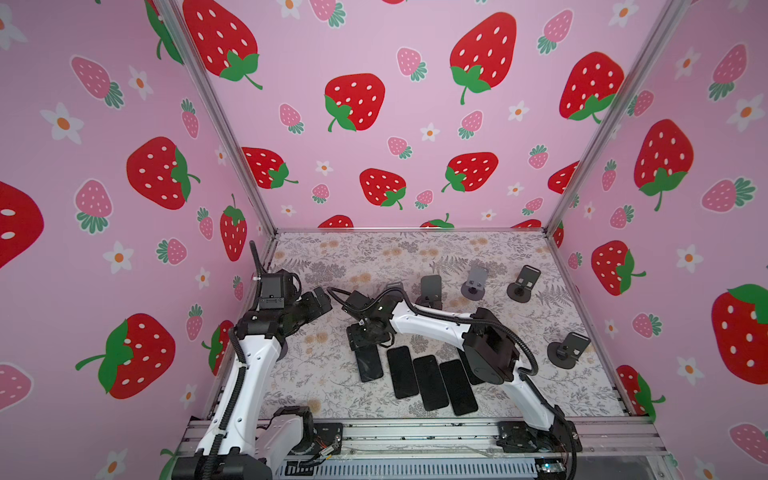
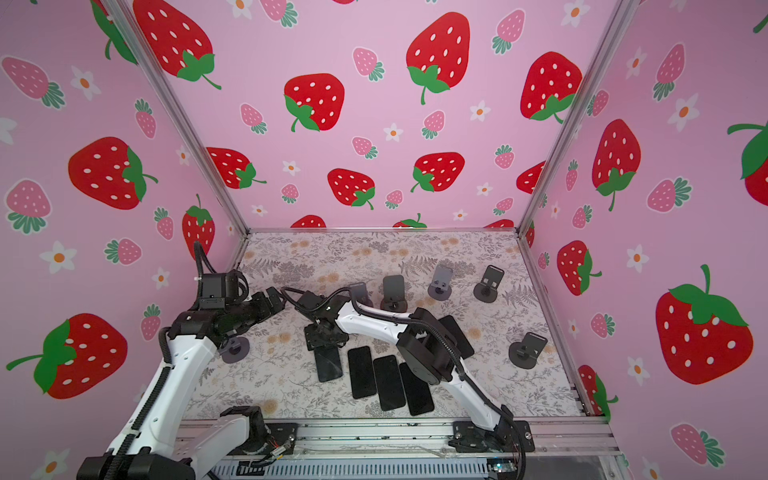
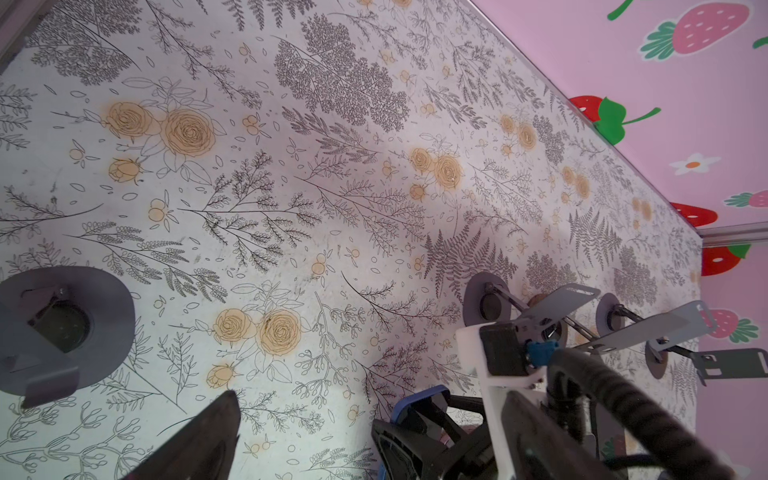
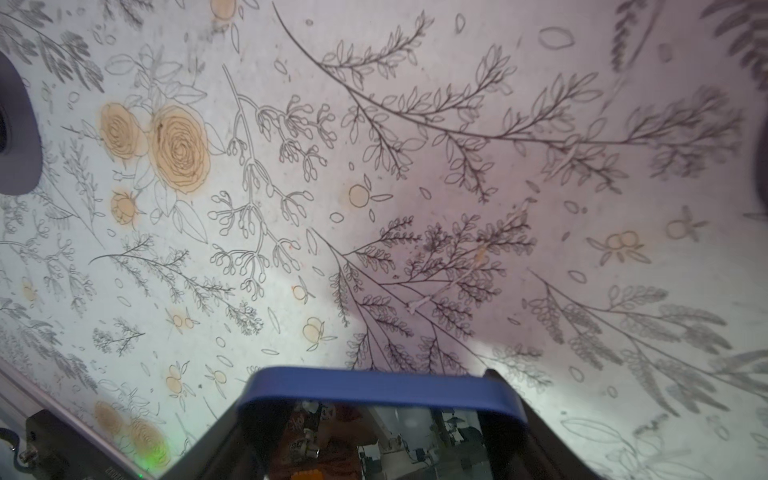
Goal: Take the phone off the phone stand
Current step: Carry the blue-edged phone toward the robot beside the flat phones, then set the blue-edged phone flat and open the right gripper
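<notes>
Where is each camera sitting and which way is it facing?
Top views: high at the front, looking down toward the back wall; both arms, left hand open.
Left wrist: low, looking across the table toward stands; one own finger shows.
Right wrist: close over the table; right hand grips the phone.
Shared: top views show that phone too.

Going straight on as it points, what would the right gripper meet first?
Likely the table: the right gripper points at it, and its held phone would touch first. Depth unclear.
</notes>
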